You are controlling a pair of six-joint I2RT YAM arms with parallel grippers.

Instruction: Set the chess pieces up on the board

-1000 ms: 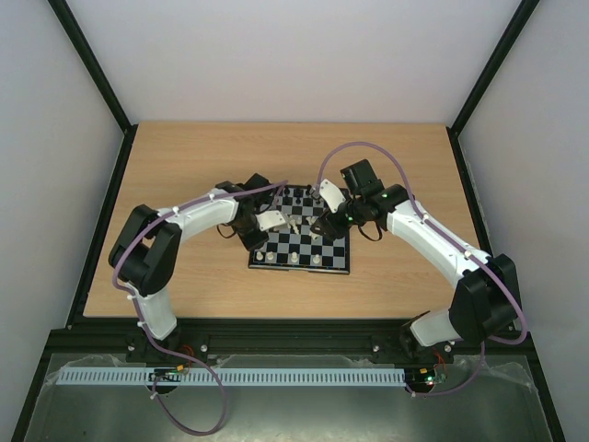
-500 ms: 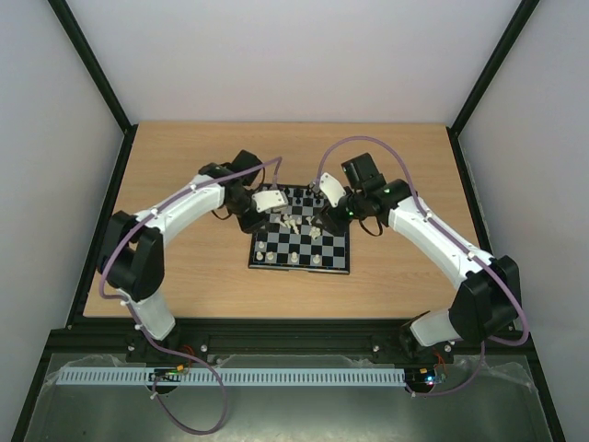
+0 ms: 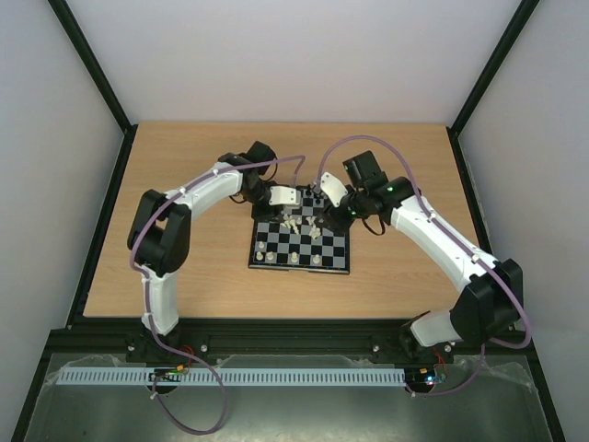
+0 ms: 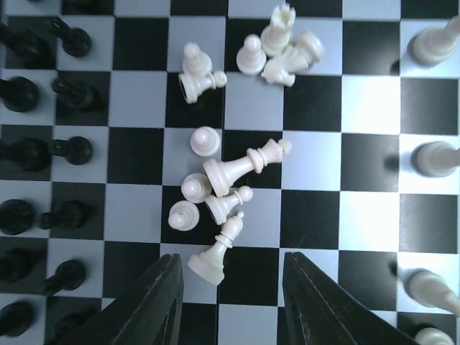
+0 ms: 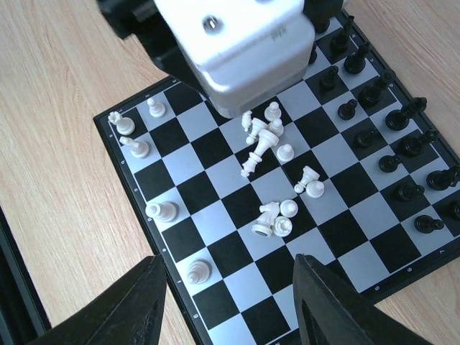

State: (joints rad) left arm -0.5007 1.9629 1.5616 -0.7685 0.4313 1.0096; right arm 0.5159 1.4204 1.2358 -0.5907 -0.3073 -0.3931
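Near the centre of the light wooden table (image 3: 212, 285), small square chessboard with black and pale grey squares and a thin black border (image 3: 299, 241). Over its upper half, from the left, left claw (image 4: 231, 287): released, holds nothing. Just above its fingertips in the wrist view, toppled cream-white chess pieces (image 4: 233, 169) in a loose heap. Along that frame's left edge, black pieces (image 4: 72, 151) upright; at the right edge, standing white pieces (image 4: 431, 158). From the right, right claw (image 5: 230, 287), likewise released, empty.
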